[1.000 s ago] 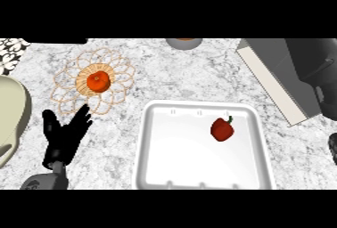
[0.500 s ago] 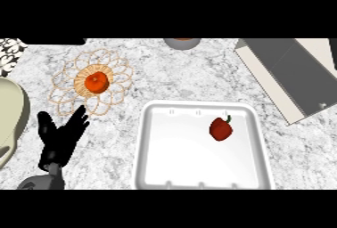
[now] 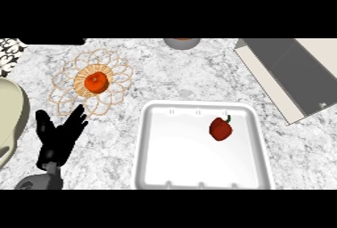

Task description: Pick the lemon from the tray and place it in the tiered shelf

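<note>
Head view, tray point(image 3: 148, 147): white, shallow, rectangular, at the centre of the speckled counter point(image 3: 197, 75).
Head view, fruit in tray: a red pepper point(image 3: 220, 129) with a dark stem lies in the tray's upper right part, touching nothing else. No lemon is visible in the tray; the task names one, yet this red item is the only thing there.
Head view, shelf point(image 3: 296, 73): a grey and cream tiered shelf stands at the upper right, well apart from the tray's right rim.
Head view, left hand point(image 3: 59, 140): black, fingers straight and relaxed, pointing up, holding nothing; it rests near the lower left, beside the wire basket point(image 3: 92, 84).
Head view, right hand: not visible, so its state cannot be told.
Head view, other items: an orange point(image 3: 96, 82) sits in the wire basket; a pale dish point(image 3: 13, 116) shows at the left edge; a grey bowl point(image 3: 182, 42) at the top edge.
Step in hand (judgement): the lemon has been placed in the shelf and the right hand has withdrawn.
Doing it well (judgement): the right hand is nearer the shelf; keep it clear and leave the pepper in the tray, as the job is done.
</note>
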Robot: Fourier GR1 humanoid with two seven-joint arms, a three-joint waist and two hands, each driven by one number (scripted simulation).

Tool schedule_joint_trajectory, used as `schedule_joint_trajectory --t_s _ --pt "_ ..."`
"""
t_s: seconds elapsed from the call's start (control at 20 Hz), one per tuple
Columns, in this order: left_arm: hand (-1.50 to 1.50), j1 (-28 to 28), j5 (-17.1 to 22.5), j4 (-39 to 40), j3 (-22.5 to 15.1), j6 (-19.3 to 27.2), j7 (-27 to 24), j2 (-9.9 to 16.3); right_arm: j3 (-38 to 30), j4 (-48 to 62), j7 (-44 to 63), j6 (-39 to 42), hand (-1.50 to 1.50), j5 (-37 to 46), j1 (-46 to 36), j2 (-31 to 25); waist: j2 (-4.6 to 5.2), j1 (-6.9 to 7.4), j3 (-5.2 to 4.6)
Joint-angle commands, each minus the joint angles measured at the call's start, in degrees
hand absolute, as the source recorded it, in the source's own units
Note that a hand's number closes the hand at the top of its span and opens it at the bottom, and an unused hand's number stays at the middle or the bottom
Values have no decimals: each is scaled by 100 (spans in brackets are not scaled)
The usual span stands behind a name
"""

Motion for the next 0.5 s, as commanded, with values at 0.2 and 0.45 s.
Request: schedule_joint_trajectory --t_s 0.2,0.45 --pt "0 27 52 -7 5 -139 -12 12 -105 172 148 -235 150 37 266 -286 17 50 -1" --pt "0 -151 -143 163 -44 47 -135 -83 -199 178 40 -441 150 -12 440 -391 18 30 -1"
